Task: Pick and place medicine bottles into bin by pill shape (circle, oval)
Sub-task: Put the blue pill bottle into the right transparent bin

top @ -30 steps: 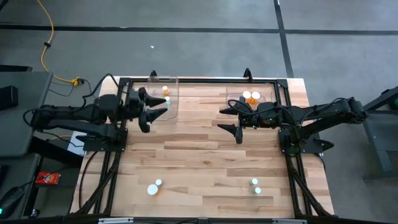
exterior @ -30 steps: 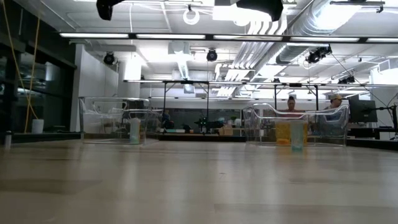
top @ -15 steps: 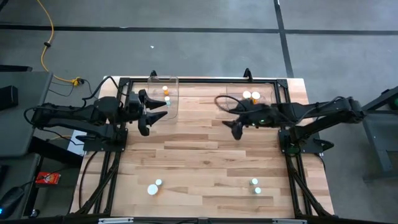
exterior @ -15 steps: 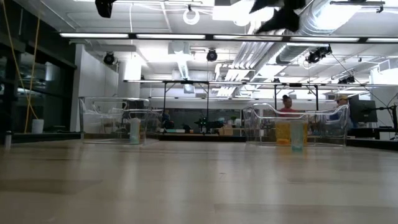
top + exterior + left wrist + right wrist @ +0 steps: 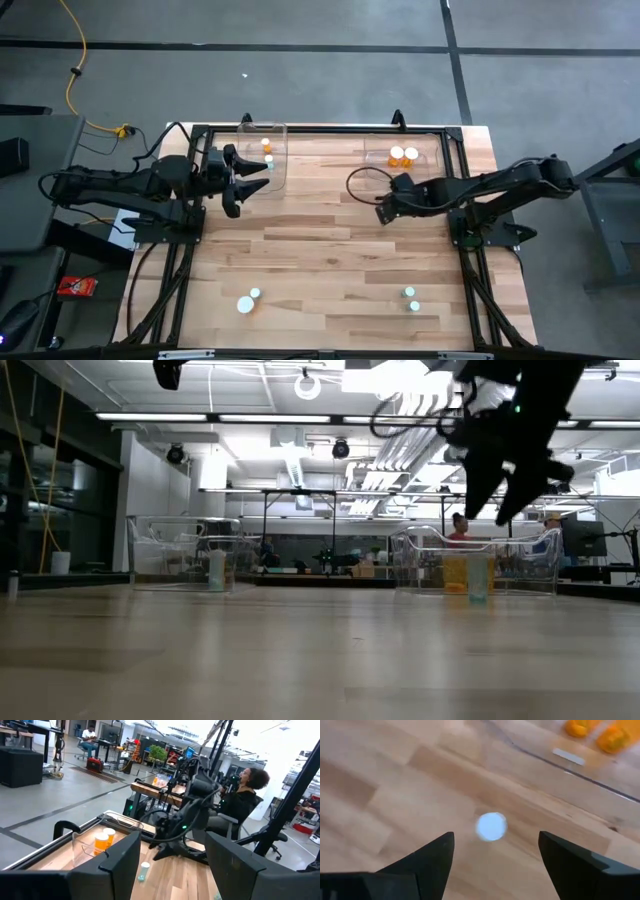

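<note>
White-capped medicine bottles [image 5: 410, 297] (tiny, some amber) stand apart; both grippers gape, seemingly empty: left gripper [image 5: 240, 182], right gripper [image 5: 381, 212].

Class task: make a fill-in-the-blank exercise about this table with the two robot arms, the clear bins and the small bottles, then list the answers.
1. The two amber-orange bottles with white caps sit in the clear plastic bin nearer the ____ arm.
2. The left gripper and the right gripper both have ____ jaws, holding nothing.
3. Near the pale wooden table's edge far from the bins stand ____ small white-capped bottles.
4. Seen past the right gripper, the round cap on the table is ____.

Answers: right; open; four; white.
</note>
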Available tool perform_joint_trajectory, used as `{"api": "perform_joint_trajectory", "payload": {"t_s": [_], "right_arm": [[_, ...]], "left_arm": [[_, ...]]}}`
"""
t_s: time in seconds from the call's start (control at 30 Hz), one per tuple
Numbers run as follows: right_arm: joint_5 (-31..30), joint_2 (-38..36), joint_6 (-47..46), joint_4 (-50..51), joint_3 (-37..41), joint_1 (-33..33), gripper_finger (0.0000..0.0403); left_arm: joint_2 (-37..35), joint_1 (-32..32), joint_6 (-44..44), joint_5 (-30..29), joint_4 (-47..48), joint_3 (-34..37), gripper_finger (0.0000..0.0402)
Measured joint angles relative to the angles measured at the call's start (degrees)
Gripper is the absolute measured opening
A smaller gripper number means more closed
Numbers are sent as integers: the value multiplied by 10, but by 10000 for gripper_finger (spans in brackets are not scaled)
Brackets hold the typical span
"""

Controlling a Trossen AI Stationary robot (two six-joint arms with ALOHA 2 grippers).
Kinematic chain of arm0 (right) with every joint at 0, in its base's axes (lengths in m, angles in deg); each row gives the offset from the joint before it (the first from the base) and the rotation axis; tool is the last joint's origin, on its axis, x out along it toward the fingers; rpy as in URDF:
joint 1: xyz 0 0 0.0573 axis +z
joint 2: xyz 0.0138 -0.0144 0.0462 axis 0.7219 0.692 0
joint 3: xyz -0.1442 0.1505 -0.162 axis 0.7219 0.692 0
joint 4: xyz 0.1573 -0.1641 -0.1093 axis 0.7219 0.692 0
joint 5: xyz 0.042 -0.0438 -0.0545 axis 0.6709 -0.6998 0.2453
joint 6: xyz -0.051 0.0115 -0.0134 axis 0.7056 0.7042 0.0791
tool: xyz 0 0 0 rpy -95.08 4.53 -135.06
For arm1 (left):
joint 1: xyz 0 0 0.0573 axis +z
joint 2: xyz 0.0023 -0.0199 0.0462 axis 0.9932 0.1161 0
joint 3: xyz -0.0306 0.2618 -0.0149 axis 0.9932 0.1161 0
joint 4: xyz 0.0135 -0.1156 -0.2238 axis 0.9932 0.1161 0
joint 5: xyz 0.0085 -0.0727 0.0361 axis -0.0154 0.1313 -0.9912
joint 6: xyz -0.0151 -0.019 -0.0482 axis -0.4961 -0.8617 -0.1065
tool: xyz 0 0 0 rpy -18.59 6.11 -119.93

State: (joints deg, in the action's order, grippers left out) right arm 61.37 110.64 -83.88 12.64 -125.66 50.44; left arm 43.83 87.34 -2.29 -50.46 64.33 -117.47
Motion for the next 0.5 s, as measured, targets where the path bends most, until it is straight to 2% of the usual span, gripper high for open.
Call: {"api": "perform_joint_trajectory", "payload": {"t_s": [0.13,0.3,0.5], "right_arm": [[-5,0,-36,-40,38,-21,282],[21,4,-23,-132,73,-32,282],[26,34,-25,-137,76,-32,282]], "left_arm": [[0,0,0,0,0,0,211],[0,0,0,0,0,0,211],[0,0,-1,0,0,0,211]]}}
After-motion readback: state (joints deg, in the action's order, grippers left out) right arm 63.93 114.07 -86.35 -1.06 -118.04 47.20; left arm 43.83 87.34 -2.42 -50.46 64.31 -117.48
